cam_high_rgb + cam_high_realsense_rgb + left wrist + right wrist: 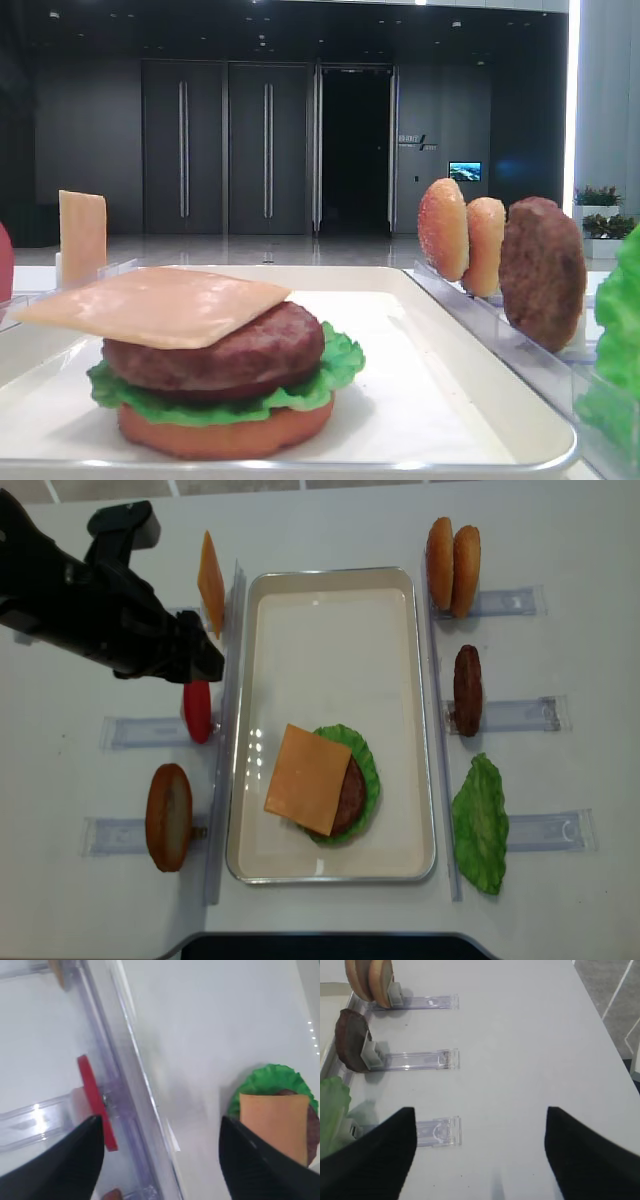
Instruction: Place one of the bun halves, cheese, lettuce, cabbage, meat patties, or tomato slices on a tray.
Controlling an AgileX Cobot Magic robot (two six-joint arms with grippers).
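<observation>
While the left gripper (160, 1155) hangs with its dark fingers spread wide and nothing between them, it sits over the left edge of the tray (330, 590), above a red tomato slice (197, 711) standing on edge in a clear rack (150, 730); in the left wrist view that slice (97, 1102) lies just beside the left finger. On the tray, toward its near end, a stack is built: a bun half (225, 435) at the bottom, ruffled lettuce (330, 370) on it, a meat patty (215, 355) above, and the cheese (307, 778) lying flat on top, turned askew so its corners overhang. Left of the tray, a second cheese slice (211, 583) stands upright at the far end, and a bun half (168, 817) stands on edge at the near end. Right of the tray, two bun halves (452, 553) stand together in the far rack; a patty (467, 690) stands in the middle one; a lettuce leaf (481, 825) lies at the near one. The right gripper (477, 1155) is likewise spread and empty, over bare white table (530, 1035) right of those racks.
</observation>
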